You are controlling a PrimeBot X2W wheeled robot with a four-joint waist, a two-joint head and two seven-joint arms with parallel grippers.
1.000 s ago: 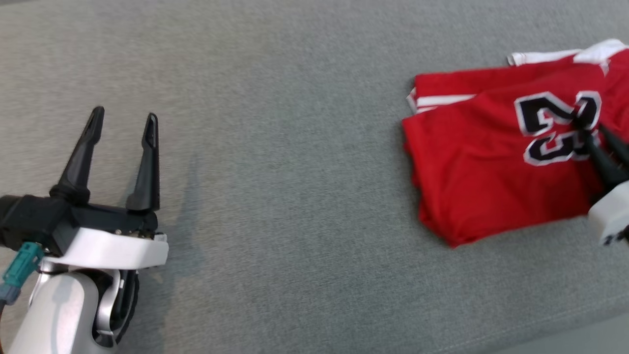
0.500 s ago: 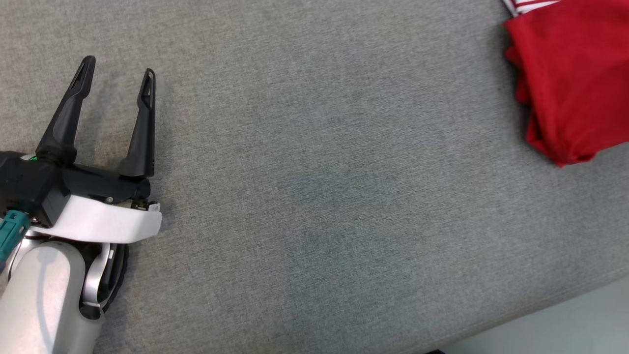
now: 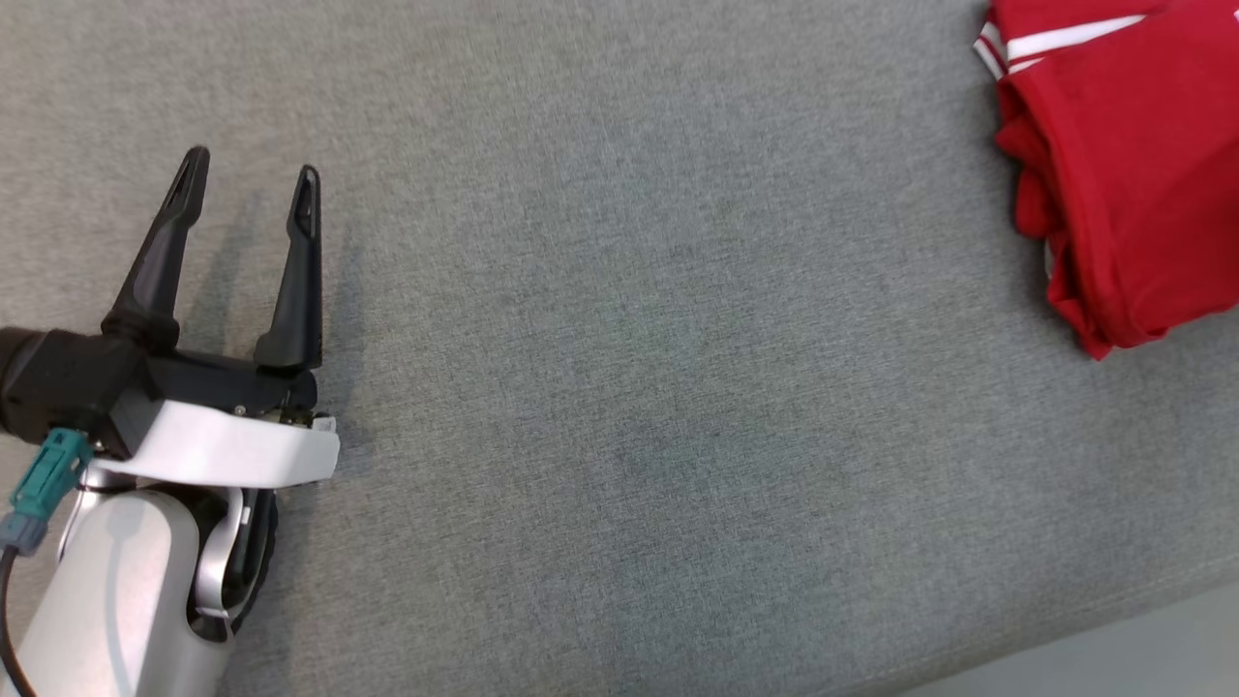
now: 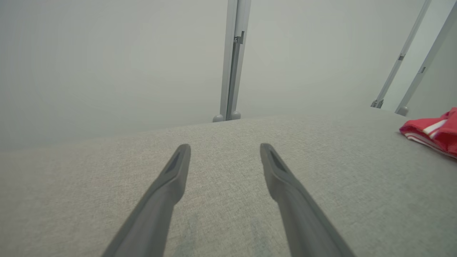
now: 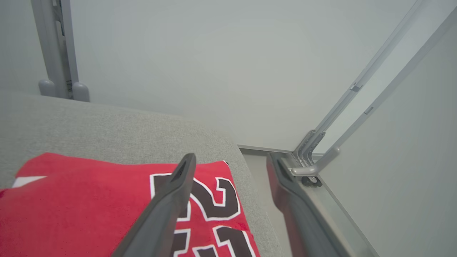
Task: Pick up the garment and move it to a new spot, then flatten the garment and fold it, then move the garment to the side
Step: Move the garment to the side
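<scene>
Head view: grey fabric-covered table (image 3: 619,387) spans almost the whole frame. Its near edge cuts across the lower right, with pale floor (image 3: 1162,668) beyond it.

Garment (image 3: 1133,174): red jersey with white stripe trim, folded into a compact stack. It lies flat at the table's right end and is cut off by the frame. Right wrist view puts it by the far right corner, its side just beside the right edge. Black numerals (image 5: 221,200) outlined in white face up, partly hidden by a finger.

Metal posts (image 4: 232,71) stand behind the far edge.

Left forearm (image 3: 116,581): pale, at the table's near left.

Left jaws: apart, nothing between them. Both fingers (image 3: 295,281) point toward the far edge, low over bare cloth and well apart from the garment.

Right jaws: apart, holding nothing. One finger (image 5: 167,207) lies over the numerals. Whether it touches the fabric, cannot tell. The other finger (image 5: 296,214) sits past the table's right edge, over the floor.

Teal connector (image 3: 44,474) sits at the left wrist.
</scene>
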